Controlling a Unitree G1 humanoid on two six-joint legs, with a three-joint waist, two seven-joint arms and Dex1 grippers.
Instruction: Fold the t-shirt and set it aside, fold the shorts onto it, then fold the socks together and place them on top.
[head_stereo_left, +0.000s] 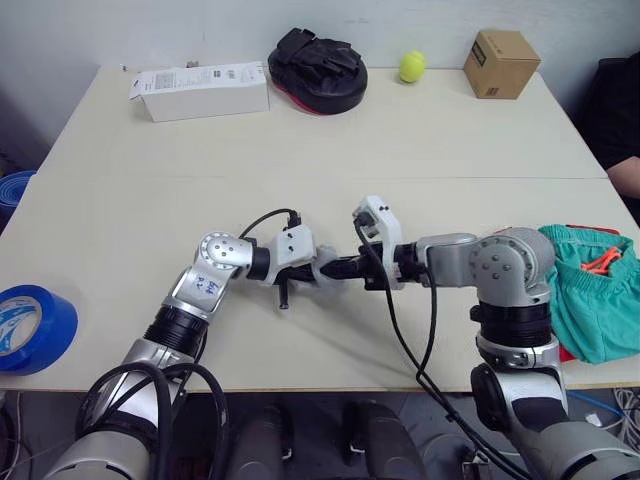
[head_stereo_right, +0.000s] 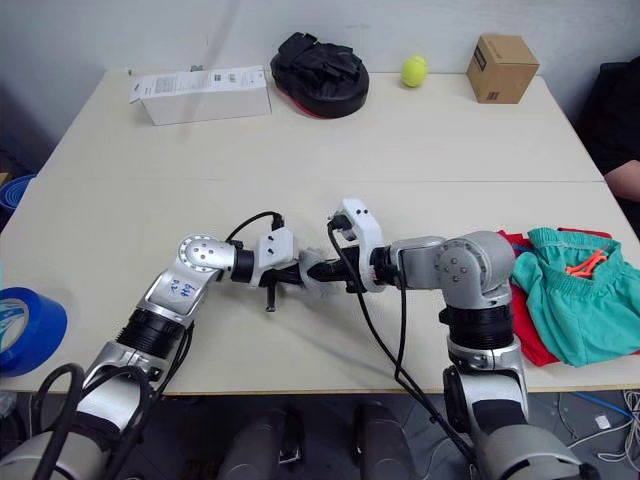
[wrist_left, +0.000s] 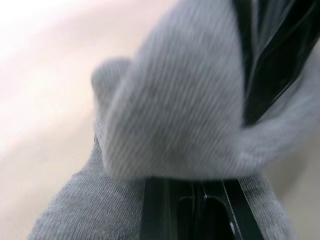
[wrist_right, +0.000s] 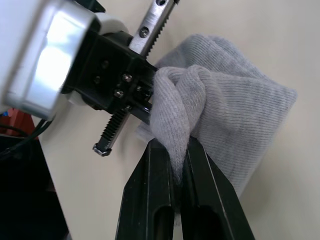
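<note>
Presently, socks (wrist_right: 225, 120): pinched between both tools above the surface (head_stereo_left: 300, 180).
Right tool (wrist_right: 174, 150): clamped on socks.
Left tool (head_stereo_left: 322, 270): clamped on socks.
Shorts (head_stereo_right: 580, 300): laid on t-shirt (head_stereo_right: 528, 335).

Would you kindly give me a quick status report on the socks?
Both hands, left and right, shut on the socks mid-table. Shorts lie on the t-shirt at right. Nothing in the way.

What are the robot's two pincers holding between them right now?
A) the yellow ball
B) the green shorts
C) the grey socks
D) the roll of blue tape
C: the right pincer is pinched shut on a fold of the grey socks, and the left pincer meets it at that same bundle above the table, while the shorts lie off to the side on the t-shirt.
</note>
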